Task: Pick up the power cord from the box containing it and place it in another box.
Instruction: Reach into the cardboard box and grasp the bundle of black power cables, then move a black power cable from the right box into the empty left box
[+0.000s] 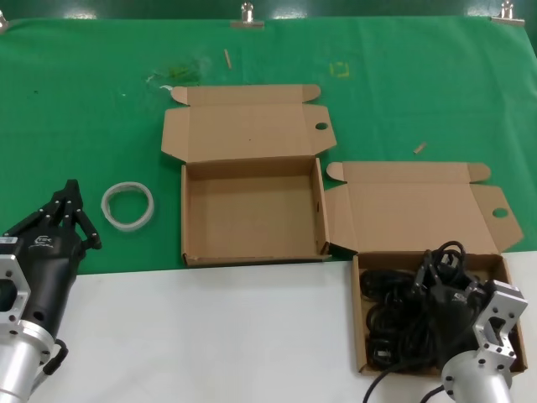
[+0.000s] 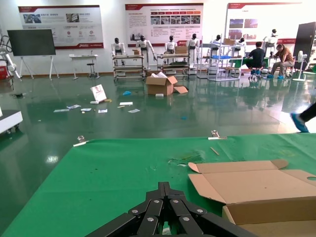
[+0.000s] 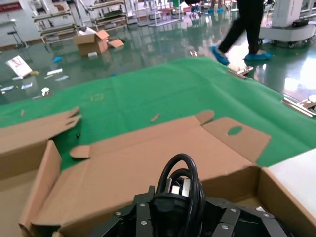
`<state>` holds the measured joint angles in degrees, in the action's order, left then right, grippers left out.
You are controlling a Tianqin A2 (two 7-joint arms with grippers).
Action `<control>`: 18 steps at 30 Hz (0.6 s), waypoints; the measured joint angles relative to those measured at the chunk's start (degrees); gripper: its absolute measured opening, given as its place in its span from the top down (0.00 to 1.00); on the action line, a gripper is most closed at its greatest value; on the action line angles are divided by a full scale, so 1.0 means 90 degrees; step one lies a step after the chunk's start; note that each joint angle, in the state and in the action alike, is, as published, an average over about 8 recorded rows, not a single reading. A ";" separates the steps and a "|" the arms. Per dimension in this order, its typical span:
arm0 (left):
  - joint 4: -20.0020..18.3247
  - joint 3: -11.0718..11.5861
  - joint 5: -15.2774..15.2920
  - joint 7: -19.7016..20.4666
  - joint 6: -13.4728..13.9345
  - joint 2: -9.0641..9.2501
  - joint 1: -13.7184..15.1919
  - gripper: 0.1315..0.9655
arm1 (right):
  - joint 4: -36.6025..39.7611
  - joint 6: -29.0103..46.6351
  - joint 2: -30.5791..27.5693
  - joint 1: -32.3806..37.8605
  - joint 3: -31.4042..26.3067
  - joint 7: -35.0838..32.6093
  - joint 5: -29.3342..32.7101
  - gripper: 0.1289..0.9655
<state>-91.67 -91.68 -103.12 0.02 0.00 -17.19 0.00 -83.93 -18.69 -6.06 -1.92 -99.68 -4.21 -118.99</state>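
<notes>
Right gripper (image 1: 438, 273) is down in the near right box (image 1: 502, 270), closing on the power cord (image 1: 398, 315). A loop of black cable stands up between its fingers (image 3: 180, 190), while the rest of the cord lies heaped in that box. The empty box (image 1: 252, 210) sits open on the green cloth (image 1: 84, 109), just to the left. Left gripper (image 1: 67, 214) waits beside a white ring (image 1: 128, 204), its fingers apparently drawn together, though the angle is poor.
</notes>
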 joint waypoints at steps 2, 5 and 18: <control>0.0000 0.0000 0.0000 0.0000 0.0000 0.0000 0.0000 0.99 | -0.0097 0.0049 0.0004 -0.0012 0.0017 0.0031 0.0005 0.81; 0.0000 0.0000 0.0000 0.0000 0.0000 0.0000 0.0000 0.99 | -0.0322 0.0151 -0.0044 0.0004 0.0013 0.0111 -0.0059 0.83; 0.0000 0.0000 0.0000 0.0000 0.0000 0.0000 0.0000 0.99 | -0.0609 0.0722 -0.0856 0.1634 -0.0880 0.0519 -0.1235 0.89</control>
<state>-91.67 -91.68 -103.12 0.02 0.00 -17.19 0.00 -89.42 -12.19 -13.77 12.79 -107.60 0.46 -130.10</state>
